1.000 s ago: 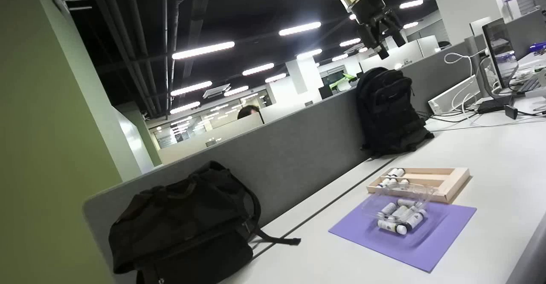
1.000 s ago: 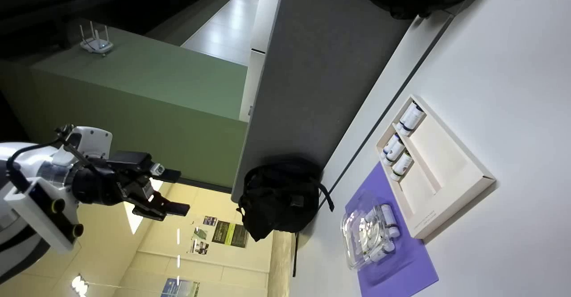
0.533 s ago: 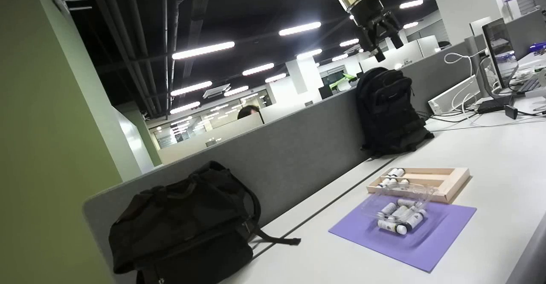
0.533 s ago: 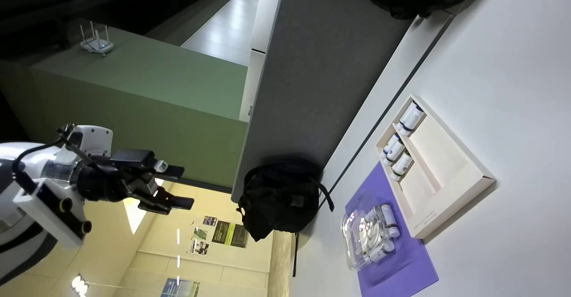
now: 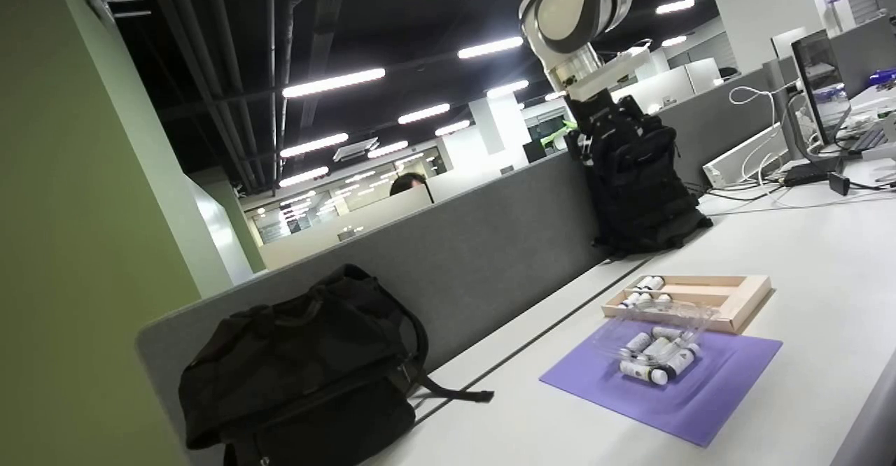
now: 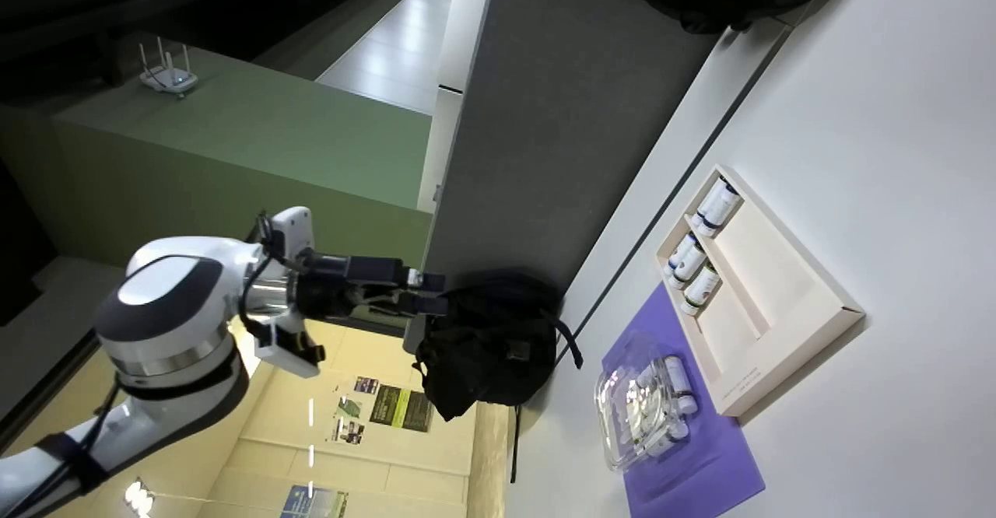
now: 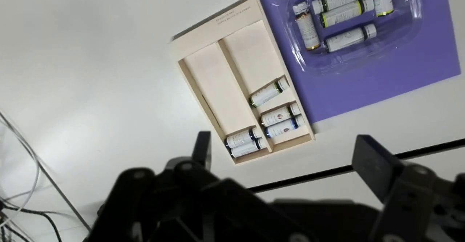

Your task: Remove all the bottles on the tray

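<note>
Wooden tray [image 7: 219,85]: five bottles [image 7: 279,116]; clear container [image 7: 387,42]: six bottles [image 7: 342,15] visible; claw [image 7: 287,154] spread wide.

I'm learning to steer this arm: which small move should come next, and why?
Probably lower the hand toward the bottle nearest the middle of the tray: the hand is open, empty and high above the table, and that bottle lies apart from the two bottles beside it, so it seems easiest to grip.
</note>
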Robot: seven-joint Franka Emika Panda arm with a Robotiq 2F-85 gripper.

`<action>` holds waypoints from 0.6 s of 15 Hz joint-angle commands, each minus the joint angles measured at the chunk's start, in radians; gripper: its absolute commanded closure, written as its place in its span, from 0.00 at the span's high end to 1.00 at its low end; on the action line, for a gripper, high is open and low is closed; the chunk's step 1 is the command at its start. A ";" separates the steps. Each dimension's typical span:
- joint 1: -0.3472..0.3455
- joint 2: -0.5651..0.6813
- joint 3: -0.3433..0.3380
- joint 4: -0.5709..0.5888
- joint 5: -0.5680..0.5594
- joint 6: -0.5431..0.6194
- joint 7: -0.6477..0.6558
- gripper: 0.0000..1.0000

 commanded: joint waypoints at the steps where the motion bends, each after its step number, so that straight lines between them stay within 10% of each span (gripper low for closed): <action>1: 0.021 0.030 -0.020 0.002 -0.003 0.013 0.010 1.00; 9: 0.013 0.024 -0.029 0.006 0.047 0.050 0.048 1.00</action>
